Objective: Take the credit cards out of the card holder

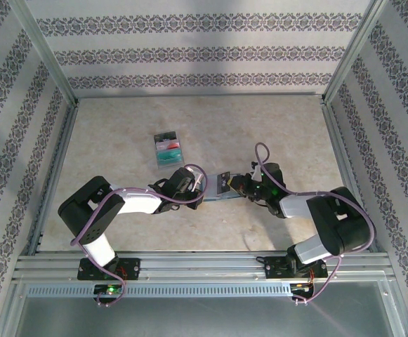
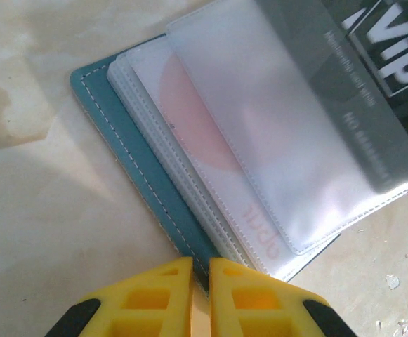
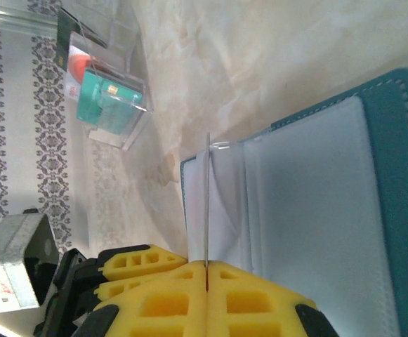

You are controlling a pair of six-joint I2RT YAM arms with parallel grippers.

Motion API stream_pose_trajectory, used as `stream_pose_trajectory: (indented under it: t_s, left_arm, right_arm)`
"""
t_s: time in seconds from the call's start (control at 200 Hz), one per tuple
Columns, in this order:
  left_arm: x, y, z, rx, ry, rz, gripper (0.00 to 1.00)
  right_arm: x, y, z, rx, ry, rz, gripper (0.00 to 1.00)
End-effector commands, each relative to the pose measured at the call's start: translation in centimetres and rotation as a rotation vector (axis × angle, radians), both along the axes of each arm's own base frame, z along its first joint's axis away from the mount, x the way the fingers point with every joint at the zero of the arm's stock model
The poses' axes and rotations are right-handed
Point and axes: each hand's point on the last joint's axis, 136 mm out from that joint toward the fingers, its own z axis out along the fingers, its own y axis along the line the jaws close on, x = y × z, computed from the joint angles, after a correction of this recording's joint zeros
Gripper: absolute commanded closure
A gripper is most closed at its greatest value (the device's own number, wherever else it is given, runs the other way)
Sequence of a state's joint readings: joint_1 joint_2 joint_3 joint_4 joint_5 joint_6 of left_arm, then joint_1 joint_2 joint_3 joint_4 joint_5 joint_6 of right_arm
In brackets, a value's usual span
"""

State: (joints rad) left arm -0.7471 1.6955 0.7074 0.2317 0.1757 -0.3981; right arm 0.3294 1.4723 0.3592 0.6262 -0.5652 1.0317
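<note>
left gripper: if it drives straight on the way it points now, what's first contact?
The holder. The left gripper looks shut right on its near corner, so going straight on would push into the teal cover and then the clear sleeves at once.

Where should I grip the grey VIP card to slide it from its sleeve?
Take the grey VIP card by the end sticking out of its clear sleeve, coming from the right arm's side. It is tilted up, so pinch both faces and pull along the sleeve while the left gripper clamps the card holder.

Overhead overview; wrist cameras close above card holder [image 2: 132,158]
</note>
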Motion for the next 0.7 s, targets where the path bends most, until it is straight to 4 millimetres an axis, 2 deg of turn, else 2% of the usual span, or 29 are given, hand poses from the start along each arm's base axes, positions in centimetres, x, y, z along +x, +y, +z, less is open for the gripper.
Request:
stream_pose_trajectory:
  t_s: [0.0,0.05,0.16,0.28,0.41,0.57,0.695]
  left_arm:
    - [-0.4,-0.4,0.7,0.016,-0.001,-0.01,0.85]
    - [-0.3,-0.4,1.2,0.012,-0.008,-0.013,0.82]
    - [-0.2,-0.5,2.4,0.002,-0.029,-0.02,0.67]
    - [-0.1,-0.6,4.7,-0.01,-0.06,-0.036,0.59]
    - [0.3,-0.8,8.8,-0.004,-0.145,-0.087,0.5]
    - [1.2,-1.6,14.9,0.016,-0.281,-0.279,0.31]
    - [1.2,-1.7,17.3,0.097,-0.314,-0.436,0.21]
  right_arm:
    - [-0.5,-1.0,0.3,-0.045,-0.025,0.011,0.99]
    - [-0.6,-1.5,0.4,-0.079,-0.022,0.009,0.99]
    - [-1.1,-2.4,0.7,-0.169,-0.028,0.024,1.0]
    - [-1.6,-2.8,2.0,-0.234,-0.064,0.062,1.0]
    - [-2.2,-2.5,4.4,-0.266,-0.165,0.138,1.0]
    - [-3.3,-1.4,7.5,-0.291,-0.308,0.249,1.0]
    - [-4.1,-0.1,9.6,-0.283,-0.402,0.332,1.0]
